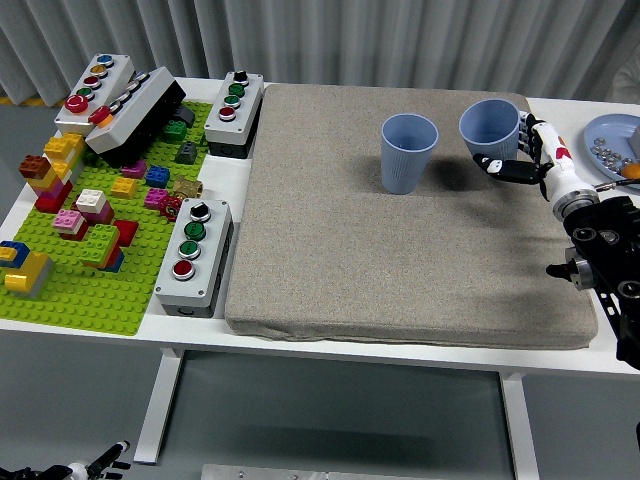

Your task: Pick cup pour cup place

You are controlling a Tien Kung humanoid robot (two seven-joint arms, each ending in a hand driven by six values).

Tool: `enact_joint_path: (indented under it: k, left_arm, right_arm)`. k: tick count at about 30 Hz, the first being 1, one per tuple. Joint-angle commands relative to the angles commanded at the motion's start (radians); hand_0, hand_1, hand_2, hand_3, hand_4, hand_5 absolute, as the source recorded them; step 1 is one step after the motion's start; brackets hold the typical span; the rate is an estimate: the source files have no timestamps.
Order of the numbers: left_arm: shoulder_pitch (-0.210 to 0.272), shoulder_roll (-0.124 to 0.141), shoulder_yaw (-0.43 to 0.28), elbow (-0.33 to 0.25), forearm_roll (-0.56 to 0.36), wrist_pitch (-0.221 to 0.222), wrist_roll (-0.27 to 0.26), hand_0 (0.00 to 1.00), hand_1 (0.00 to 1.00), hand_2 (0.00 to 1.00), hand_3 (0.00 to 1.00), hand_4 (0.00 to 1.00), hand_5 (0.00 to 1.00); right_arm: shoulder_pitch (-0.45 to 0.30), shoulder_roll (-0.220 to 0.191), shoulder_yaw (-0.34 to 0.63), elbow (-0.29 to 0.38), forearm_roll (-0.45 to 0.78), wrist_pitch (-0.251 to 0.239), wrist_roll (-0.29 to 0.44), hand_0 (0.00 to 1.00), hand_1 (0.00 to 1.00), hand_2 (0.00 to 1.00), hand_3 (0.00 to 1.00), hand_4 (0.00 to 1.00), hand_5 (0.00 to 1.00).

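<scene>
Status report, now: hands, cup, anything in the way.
Right hand shut on the right cup, lifted and tilted toward the left cup. Left hand low under the table, open. Nothing between the cups.

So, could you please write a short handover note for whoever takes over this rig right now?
Right robot hand: shut on the right blue cup, which is lifted off the grey mat and tilted towards the left blue cup.
Left robot hand: low at the picture's bottom left, below the table, holding nothing.
Left blue cup: upright on the mat, untouched.
Done: the pick.
Left: bring the held cup over the left blue cup, pour, then set it back down on the mat. Whether the held cup has anything in it cannot be seen.
</scene>
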Motion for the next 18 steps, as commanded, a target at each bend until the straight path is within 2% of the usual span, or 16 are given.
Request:
enact_joint_path:
  k: [8,18]
  left_arm:
    - [0.000,0.001,-0.006,0.000,0.001,0.000,0.000,0.843,0.833,0.905,0.794,0.615,0.998]
    - [-0.004,0.000,-0.009,0.000,0.005,-0.001,0.001,0.843,0.833,0.905,0.794,0.615,0.998]
  right_arm:
    - [0.018,-0.003,0.014,0.011,-0.029,-0.008,-0.009,0.804,0.685,0.583,0.651,0.597,0.002]
    - [0.034,0.007,0.014,0.051,-0.188,-0.044,-0.044,0.804,0.684,0.581,0.651,0.595,0.002]
